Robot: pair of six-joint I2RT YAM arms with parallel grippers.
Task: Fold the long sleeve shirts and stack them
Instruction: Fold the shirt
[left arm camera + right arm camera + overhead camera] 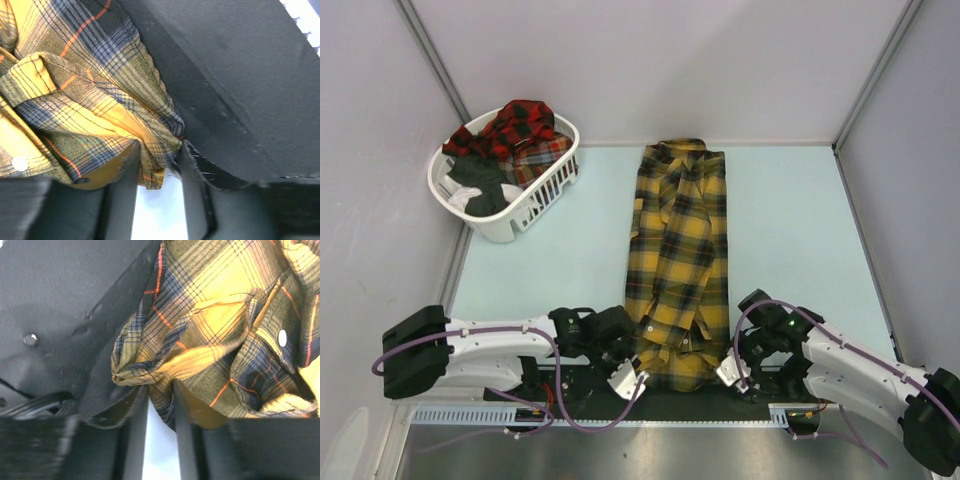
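Note:
A mustard-yellow plaid shirt point(678, 250) lies lengthwise in the middle of the table, folded into a narrow strip, with its collar at the far end. My left gripper point(629, 381) holds the near left corner of its hem. In the left wrist view the yellow cloth point(100, 100) bunches between my fingers point(124, 195). My right gripper point(729, 372) holds the near right corner. In the right wrist view the cloth point(210, 330) is pinched between my fingers point(186, 440). Red-and-black plaid shirts point(518, 128) lie heaped in the basket.
A white laundry basket point(535, 205) stands at the far left corner with other dark and white garments in it. A black mat point(240, 75) runs along the table's near edge under both grippers. Grey walls close in the table on three sides.

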